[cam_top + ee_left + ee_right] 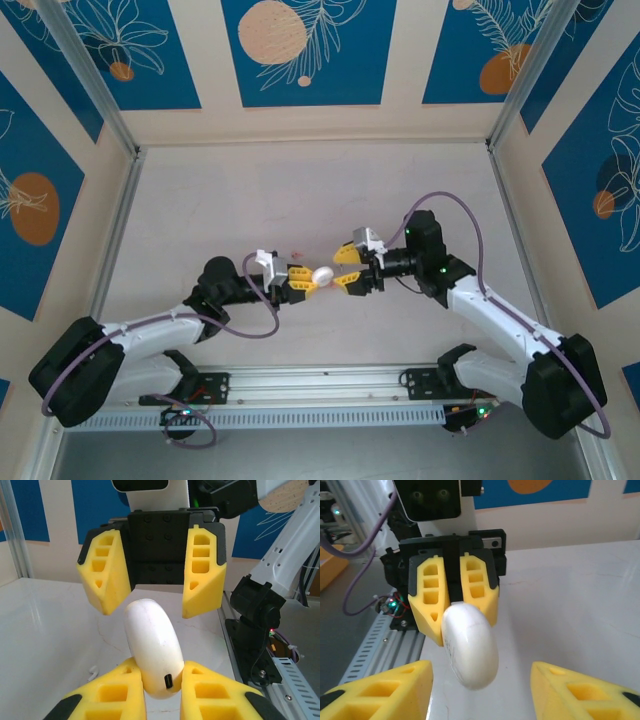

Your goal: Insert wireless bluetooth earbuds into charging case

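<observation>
Jaws first: my left jaws are clamped narrow on the charging case (150, 640). They pinch it by the end that carries the port. My right jaws stand wide, with one yellow finger (385, 690) to each side of the case's free end. There is a gap on both sides and no contact that I can see.

Below all this is the desk (200, 200), pale and marbled. I hold the case in the air over its middle, a little toward the near edge, where both my arms reach it head-on.

The case looks pale, almost white, and rounded. It sticks out lengthwise from my left jaws, tilted up toward the right ones. I judge the hold is meant that way: gripping only the port end leaves the other end free for my right jaws to close on. I see no open seam, so the lid looks shut. My guess is that it must be lifted, or the case re-gripped, before anything can go inside.

The small dark port (169, 681) sits just between my left fingertips, which tells me which end I am holding.

Smallest of all, a pinkish speck (295, 250) lies on the desk just beyond my left jaws, toward the far edge. A white bit (92, 670) lies on the desk beside them. These may be the earbuds, but they are too small to be sure.
</observation>
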Robot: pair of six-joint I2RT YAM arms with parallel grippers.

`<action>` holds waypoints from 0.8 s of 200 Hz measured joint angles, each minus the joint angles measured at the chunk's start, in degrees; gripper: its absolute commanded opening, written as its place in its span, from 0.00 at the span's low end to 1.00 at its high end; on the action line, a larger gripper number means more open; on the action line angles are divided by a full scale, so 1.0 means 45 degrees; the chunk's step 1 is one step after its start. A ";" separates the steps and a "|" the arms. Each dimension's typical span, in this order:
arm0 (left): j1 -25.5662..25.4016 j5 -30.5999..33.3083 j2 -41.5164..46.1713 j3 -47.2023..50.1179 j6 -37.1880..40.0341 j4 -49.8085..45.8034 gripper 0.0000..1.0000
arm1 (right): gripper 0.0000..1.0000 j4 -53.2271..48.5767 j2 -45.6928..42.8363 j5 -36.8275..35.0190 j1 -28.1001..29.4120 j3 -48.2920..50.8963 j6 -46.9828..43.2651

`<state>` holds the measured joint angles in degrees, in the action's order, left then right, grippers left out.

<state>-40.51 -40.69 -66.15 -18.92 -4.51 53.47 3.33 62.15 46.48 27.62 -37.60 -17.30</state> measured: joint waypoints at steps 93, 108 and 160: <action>0.0000 -0.0559 0.0024 -0.0117 0.0049 -0.0180 0.16 | 0.17 -0.2021 0.1865 0.1491 0.0573 -0.1443 -0.1851; 0.0000 -0.0641 0.0024 -0.0117 0.0107 -0.0238 0.17 | 0.12 -0.2336 0.1875 0.1559 0.0534 -0.1506 -0.2016; 0.0005 -0.0277 0.0335 -0.0121 0.0665 -0.0797 0.56 | 0.08 -0.3555 0.1812 0.1171 0.0627 -0.1953 -0.2686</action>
<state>-40.49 -41.93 -64.64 -19.46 -1.52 49.89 -12.67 70.30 51.75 30.44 -46.39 -29.39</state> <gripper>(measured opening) 0.459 0.182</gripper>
